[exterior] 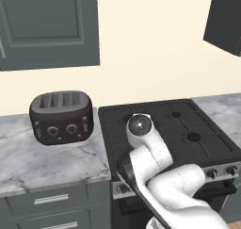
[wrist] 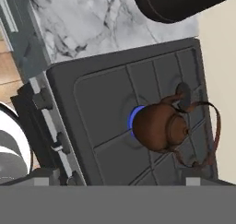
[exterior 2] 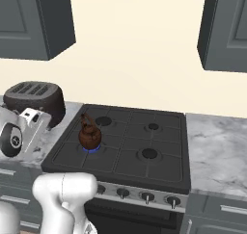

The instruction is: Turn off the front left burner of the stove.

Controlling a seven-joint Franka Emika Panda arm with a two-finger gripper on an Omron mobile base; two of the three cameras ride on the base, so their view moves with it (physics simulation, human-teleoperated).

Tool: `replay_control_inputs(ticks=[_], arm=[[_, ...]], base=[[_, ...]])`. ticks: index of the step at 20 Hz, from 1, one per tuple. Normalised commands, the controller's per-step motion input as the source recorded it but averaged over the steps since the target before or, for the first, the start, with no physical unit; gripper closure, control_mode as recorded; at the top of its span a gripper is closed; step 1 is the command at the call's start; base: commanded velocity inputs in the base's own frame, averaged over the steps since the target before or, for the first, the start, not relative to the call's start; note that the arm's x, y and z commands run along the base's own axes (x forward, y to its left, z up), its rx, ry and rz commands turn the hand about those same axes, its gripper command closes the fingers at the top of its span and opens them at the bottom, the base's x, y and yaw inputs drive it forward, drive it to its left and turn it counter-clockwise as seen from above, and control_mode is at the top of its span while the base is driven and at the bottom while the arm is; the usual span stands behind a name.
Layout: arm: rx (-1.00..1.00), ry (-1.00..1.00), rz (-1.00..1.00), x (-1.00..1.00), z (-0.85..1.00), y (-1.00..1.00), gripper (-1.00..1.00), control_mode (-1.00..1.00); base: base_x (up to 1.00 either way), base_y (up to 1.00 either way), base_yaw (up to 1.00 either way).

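Note:
The black stove (exterior 2: 126,157) has a brown kettle (exterior 2: 89,132) on its front left burner (exterior 2: 91,149), where a blue flame ring glows under the kettle. In the hand view the kettle (wrist: 162,127) and the burner's flame (wrist: 133,118) lie near the middle, with the stove's (wrist: 99,96) silver knob strip at the left. Round black knobs (exterior 2: 123,193) line that strip. My gripper (wrist: 117,180) hangs above the stove's front left part, open and holding nothing. My white arm covers the front left of the stove (exterior: 188,124) in the left base view.
A dark brown four-slot toaster (exterior: 61,117) stands on the marble counter (exterior: 47,162) left of the stove. More counter (exterior 2: 217,151) lies to the right. Grey wall cabinets (exterior: 47,25) hang above, and drawers (exterior: 52,200) sit below the counter.

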Motion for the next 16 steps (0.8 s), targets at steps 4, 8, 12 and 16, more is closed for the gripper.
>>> replay_control_inputs(ticks=[4, 8, 12, 16], arm=[[-0.32, 0.01, 0.16, -0.12, -0.41, 0.63, -1.0, -1.0], [-0.29, 0.0, 0.14, -0.13, -0.5, 0.51, -1.0, -1.0], [-0.19, 0.0, 0.12, -0.15, -0.52, 0.11, -1.0, -1.0], [-0.17, 0.0, 0.06, -0.13, -0.6, 0.0, -1.0, -1.0]], base=[[0.0, 0.0, 0.0], [0.0, 0.0, 0.0], [0.0, 0.0, 0.0], [0.0, 0.0, 0.0]])
